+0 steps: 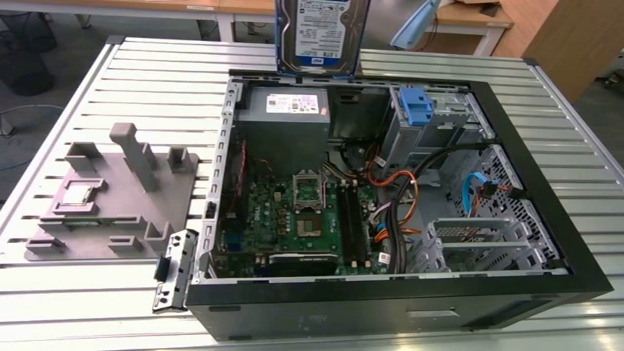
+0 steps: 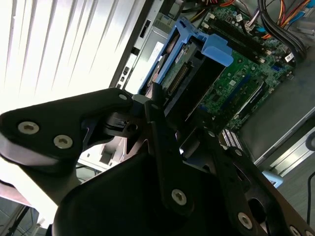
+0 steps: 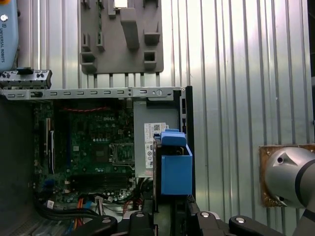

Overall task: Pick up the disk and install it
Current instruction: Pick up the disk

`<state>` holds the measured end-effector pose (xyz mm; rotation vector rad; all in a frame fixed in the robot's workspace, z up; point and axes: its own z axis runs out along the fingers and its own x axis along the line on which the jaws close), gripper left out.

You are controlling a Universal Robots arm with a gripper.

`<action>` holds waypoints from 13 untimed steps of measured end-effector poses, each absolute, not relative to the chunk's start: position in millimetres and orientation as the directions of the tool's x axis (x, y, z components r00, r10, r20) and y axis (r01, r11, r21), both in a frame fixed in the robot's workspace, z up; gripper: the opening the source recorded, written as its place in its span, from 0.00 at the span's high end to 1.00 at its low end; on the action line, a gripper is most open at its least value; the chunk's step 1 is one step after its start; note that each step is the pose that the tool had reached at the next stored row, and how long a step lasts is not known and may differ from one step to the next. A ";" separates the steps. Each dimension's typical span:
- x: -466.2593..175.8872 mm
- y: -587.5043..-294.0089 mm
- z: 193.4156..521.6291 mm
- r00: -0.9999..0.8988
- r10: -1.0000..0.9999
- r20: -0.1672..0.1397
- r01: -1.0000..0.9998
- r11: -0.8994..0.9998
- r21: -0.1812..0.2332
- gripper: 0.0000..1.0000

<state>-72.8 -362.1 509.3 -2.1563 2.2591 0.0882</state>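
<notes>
**Disk up in the air over the open case**

The slatted table [image 1: 146, 80] holds an open computer case [image 1: 390, 296] lying on its side. A grey fixture [image 1: 117, 190] sits beside it on the exterior view's left. Inside the case there's a power supply [image 1: 292, 110] with a white sticker and a small blue latch [image 1: 414, 108] on the drive cage. There's also the motherboard [image 1: 292, 219] and a messy bundle of cables [image 1: 410, 183] draped between the board and the cage.

The disk [image 1: 322, 29] hangs upright above the case's far wall, right over the power supply, label facing the exterior camera and touching nothing in the case. In the second wrist view the gripper [image 2: 179, 110] has its jaws pinched on the disk's [image 2: 184, 73] near end, one black finger on each flat side. The blue carrier frame sticks out past them toward the motherboard.

The disk's upper end is cut off by the edge of the exterior view. In both wrist views the gripper's black linkage hides the clamped end, so I can't make out exactly where the pads sit.
</notes>
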 end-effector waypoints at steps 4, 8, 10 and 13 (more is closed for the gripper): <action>-70.2 -362.0 509.3 -0.047 -0.998 -0.051 -0.999 0.046 0.029 0.65; -65.8 -362.1 509.2 -0.047 -0.998 -0.052 -0.999 0.046 0.029 0.65; -63.5 -362.1 509.2 -0.047 -0.998 -0.052 -0.999 0.046 0.029 0.65; -60.8 -362.1 509.1 -0.047 -0.998 -0.051 -0.999 0.046 0.029 0.65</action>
